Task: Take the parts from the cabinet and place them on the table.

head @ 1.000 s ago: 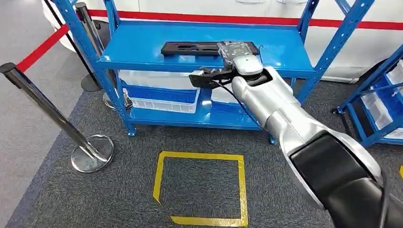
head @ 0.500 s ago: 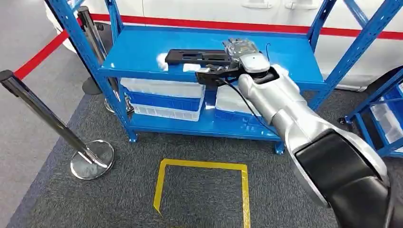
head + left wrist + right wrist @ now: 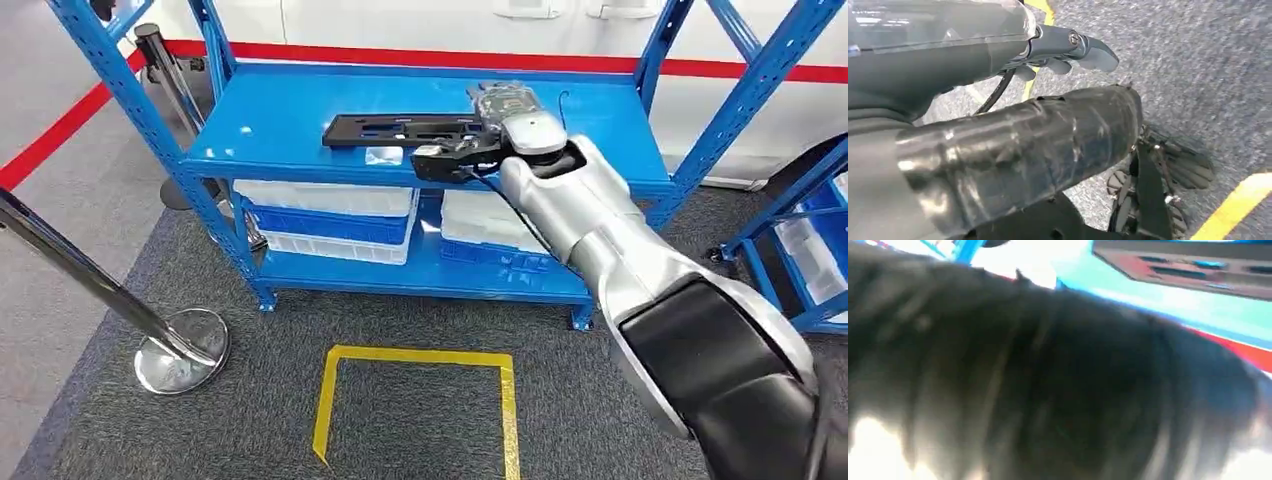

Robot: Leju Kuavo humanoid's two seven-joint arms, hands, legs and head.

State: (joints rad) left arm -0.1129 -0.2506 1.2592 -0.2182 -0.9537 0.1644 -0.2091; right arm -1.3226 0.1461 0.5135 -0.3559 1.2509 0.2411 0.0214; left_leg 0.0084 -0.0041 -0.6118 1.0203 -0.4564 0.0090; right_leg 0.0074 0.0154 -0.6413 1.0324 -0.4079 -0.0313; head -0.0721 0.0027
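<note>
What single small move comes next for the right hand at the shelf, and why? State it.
Probably ease the right hand a little further over the near end of the black part and close on it: the part lies flat on the blue shelf, and whether the hand grips it is unclear.

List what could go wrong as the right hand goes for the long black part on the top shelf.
1. The right hand is at one end of the long black part; lifted from there, the part may tilt and slip.
2. The part is long, and the blue upright stands near its far end, so swinging it out could strike the frame.
3. The right wrist view is blurred and the hand hides the contact, so whether the fingers are on the part cannot be checked.
</note>
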